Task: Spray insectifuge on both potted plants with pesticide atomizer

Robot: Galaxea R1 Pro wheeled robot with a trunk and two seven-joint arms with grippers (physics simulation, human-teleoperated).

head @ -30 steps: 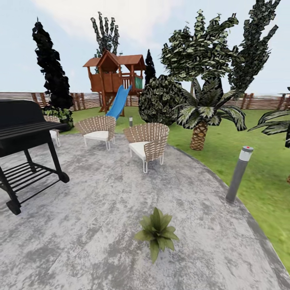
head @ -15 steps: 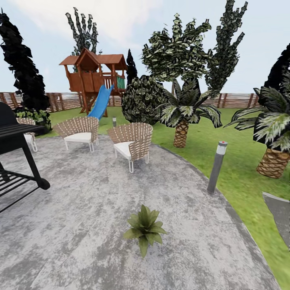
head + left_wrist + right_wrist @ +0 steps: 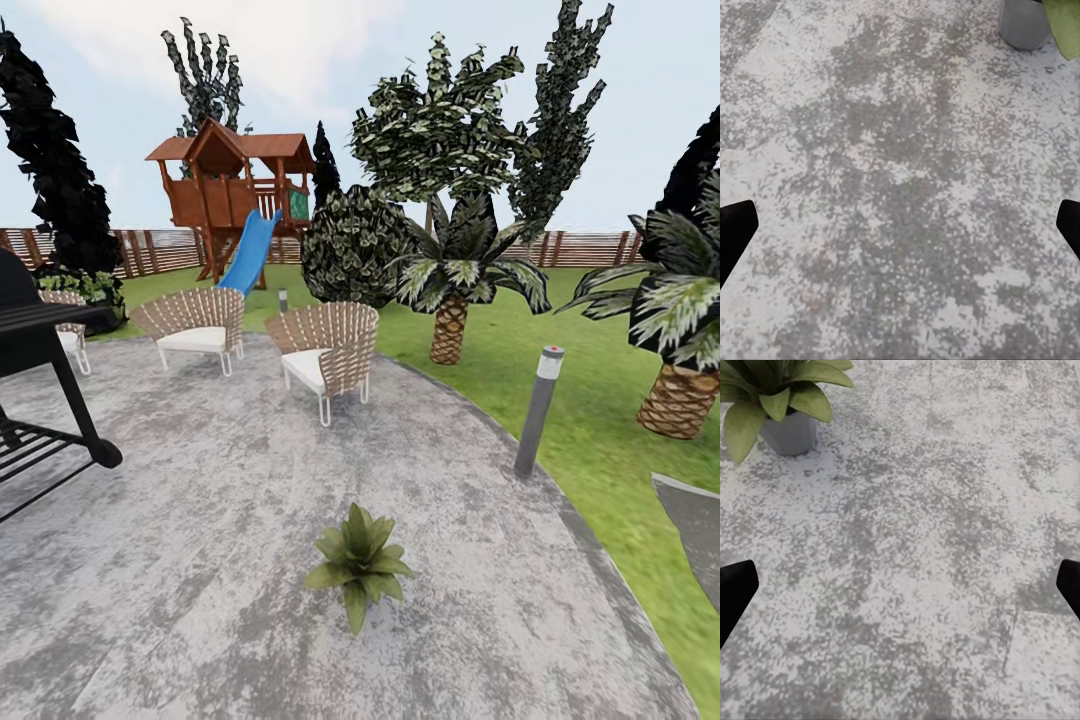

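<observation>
A: How far along is the task being judged?

B: It is being judged as barely begun. 1 potted plant (image 3: 359,575) is being shown on the stone patio (image 3: 200,520), on the near side of the bollard lamp (image 3: 538,410) and towards the grill (image 3: 30,350) from it. No whitish specks are being made out on its leaves, so spraying is being counted as not yet done.

A: And the pesticide atomizer?

B: It is not being picked out in these pictures, so where it lies cannot be told. Finding and lifting it is being left as the 1st step, then 2 plants are to be covered.

A: What is being held?

B: Nothing. The left gripper (image 3: 900,225) is being kept spread wide over bare patio, a grey pot (image 3: 1024,22) near it. The right gripper (image 3: 900,585) is likewise being held spread and empty, with a leafy potted plant ahead of it.

A: The 2nd plant?

B: The wrist views are showing 1 plant, not 2.
</observation>
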